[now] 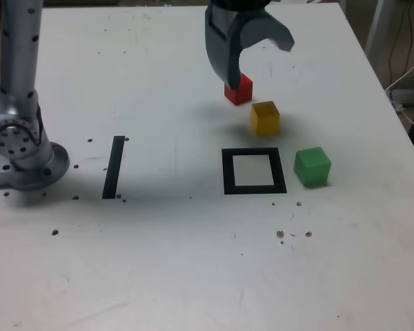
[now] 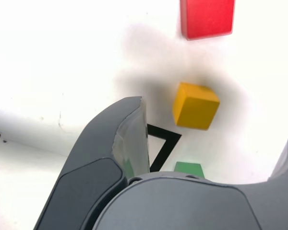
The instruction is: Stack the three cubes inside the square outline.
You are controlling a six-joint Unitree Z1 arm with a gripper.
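The red cube (image 1: 239,89) (image 2: 207,17) sits farthest back on the white table. The yellow cube (image 1: 265,117) (image 2: 196,106) lies just in front of it, turned slightly. The green cube (image 1: 312,166) (image 2: 188,168) rests beside the exterior view's right edge of the square outline (image 1: 228,172) (image 2: 163,146), whose white centre holds nothing. My gripper (image 1: 257,55) (image 2: 212,127) hangs open above the red and yellow cubes, nothing between its fingers. One finger (image 1: 226,58) overlaps the red cube's back edge in the exterior view.
A straight black tape strip (image 1: 114,167) lies at the exterior view's left of the outline. The arm's base (image 1: 21,148) stands at the table's left edge. Small dark specks dot the table (image 1: 193,262). Cables hang off the right edge.
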